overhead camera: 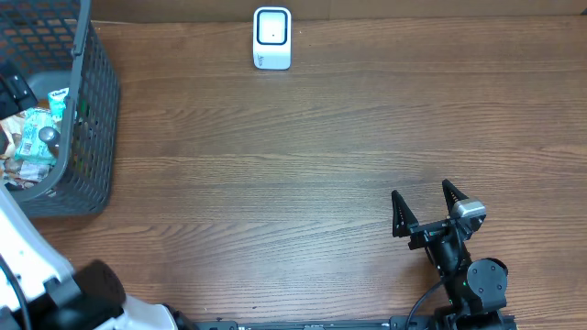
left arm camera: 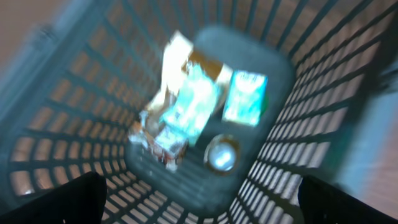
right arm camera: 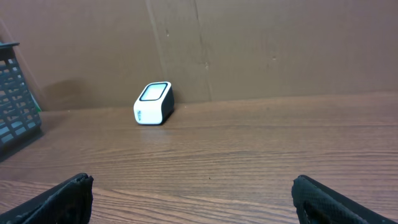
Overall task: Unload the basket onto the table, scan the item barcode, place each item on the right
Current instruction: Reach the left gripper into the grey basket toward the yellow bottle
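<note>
Wide bare table (overhead camera: 303, 156) lay between my right gripper (overhead camera: 421, 190) and scanner (overhead camera: 272, 38); nothing stood in that lane. Scanner sat alone near far edge, cardboard wall (right arm camera: 280, 50) just behind. Basket (overhead camera: 96, 110) blocked left end; mesh walls hemmed way down below my left gripper (left arm camera: 202, 205); packets (left arm camera: 193, 106) and round metal item (left arm camera: 221, 152) crowded floor

Overhead: right gripper (overhead camera: 426, 207) spread wide, dark fingers (overhead camera: 399, 216) pointing away from the base, nothing between them. right arm (overhead camera: 463, 270) folded low at the near right edge. Wrist view blurred: left gripper (left arm camera: 199, 208) also spread wide, aimed down at a slant, fingertips (left arm camera: 68, 199) in the bottom corners, holding nothing. left arm (overhead camera: 27, 247) white link runs up the far left side.
</note>
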`<state>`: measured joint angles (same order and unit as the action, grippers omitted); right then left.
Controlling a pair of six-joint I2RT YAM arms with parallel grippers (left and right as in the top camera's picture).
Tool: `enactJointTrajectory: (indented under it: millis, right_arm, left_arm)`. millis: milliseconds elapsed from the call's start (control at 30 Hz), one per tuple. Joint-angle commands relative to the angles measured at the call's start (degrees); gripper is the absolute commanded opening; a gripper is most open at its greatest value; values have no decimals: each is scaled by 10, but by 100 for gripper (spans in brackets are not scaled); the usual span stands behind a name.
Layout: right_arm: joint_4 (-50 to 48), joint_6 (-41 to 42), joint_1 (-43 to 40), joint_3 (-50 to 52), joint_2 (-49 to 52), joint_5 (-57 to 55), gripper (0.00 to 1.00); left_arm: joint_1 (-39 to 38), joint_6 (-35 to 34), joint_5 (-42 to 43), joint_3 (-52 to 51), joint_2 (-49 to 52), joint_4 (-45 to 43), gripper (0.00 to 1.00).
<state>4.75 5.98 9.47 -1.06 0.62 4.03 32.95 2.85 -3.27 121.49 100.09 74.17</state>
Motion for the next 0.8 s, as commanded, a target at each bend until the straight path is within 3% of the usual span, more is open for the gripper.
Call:
enactJointTrajectory:
  millis: [0,367,767]
  right_arm:
    - [-2,-2,3,6,-5,-5,100]
    - [-2,-2,3,6,-5,-5,100]
    - [-2,-2,3,6,-5,-5,100]
  left_arm:
    - [8,37,13,5,52,16,100]
    - [12,79,52,5,151,30,98]
    - [12,79,53,5,252,49,84]
